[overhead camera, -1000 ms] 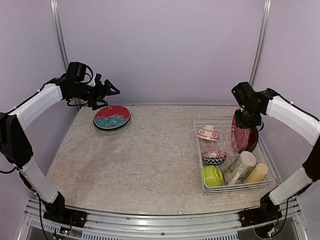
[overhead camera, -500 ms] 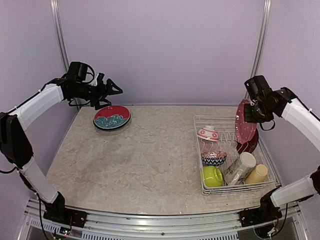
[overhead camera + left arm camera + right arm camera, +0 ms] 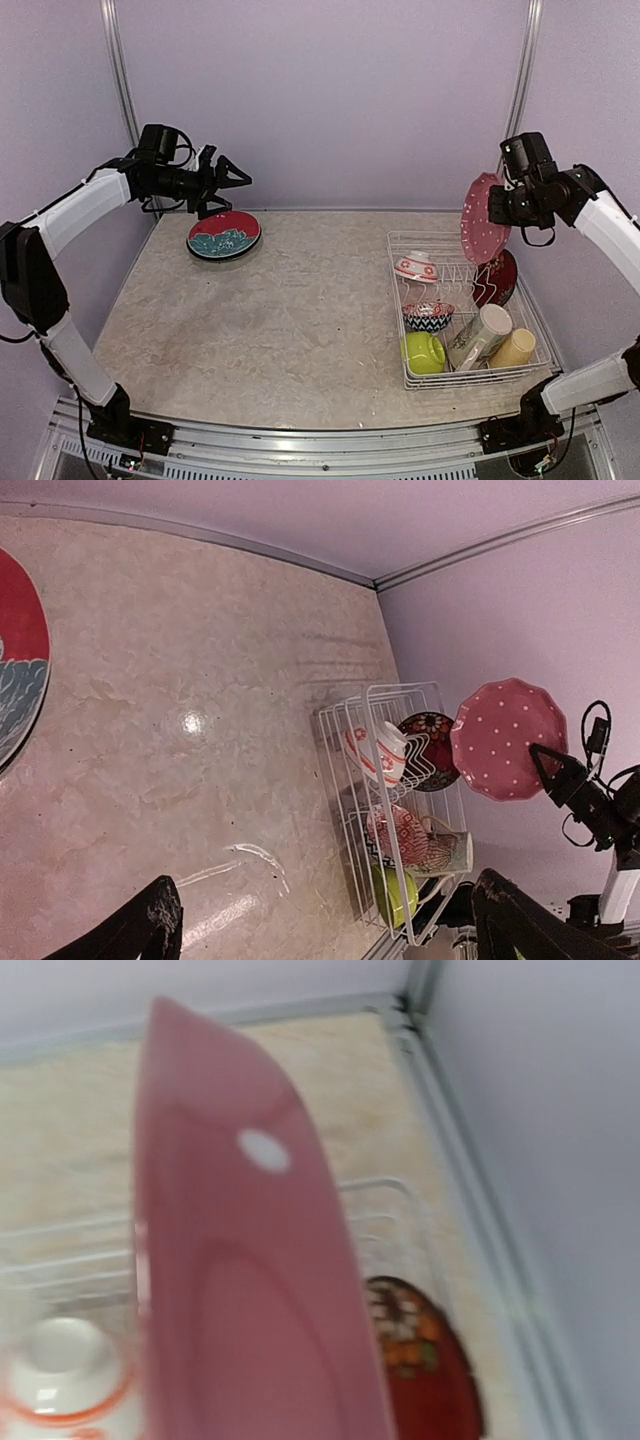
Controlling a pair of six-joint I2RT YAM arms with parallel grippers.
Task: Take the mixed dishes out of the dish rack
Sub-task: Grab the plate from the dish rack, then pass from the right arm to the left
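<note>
Right hand [image 3: 502, 205] grips pink dotted plate [image 3: 482, 222], on edge, above dish rack [image 3: 478, 376]. Left hand [image 3: 229, 186] wide open near red-blue plate [image 3: 224, 234].

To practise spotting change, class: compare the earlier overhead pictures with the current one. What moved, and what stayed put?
The right gripper, shut on the round pink white-dotted plate, lifted it up out of the white wire dish rack; it now hangs above the rack. The open left gripper edged slightly right near the round red-and-teal plate on the table. The dark red plate and everything else in the rack stayed put.
</note>
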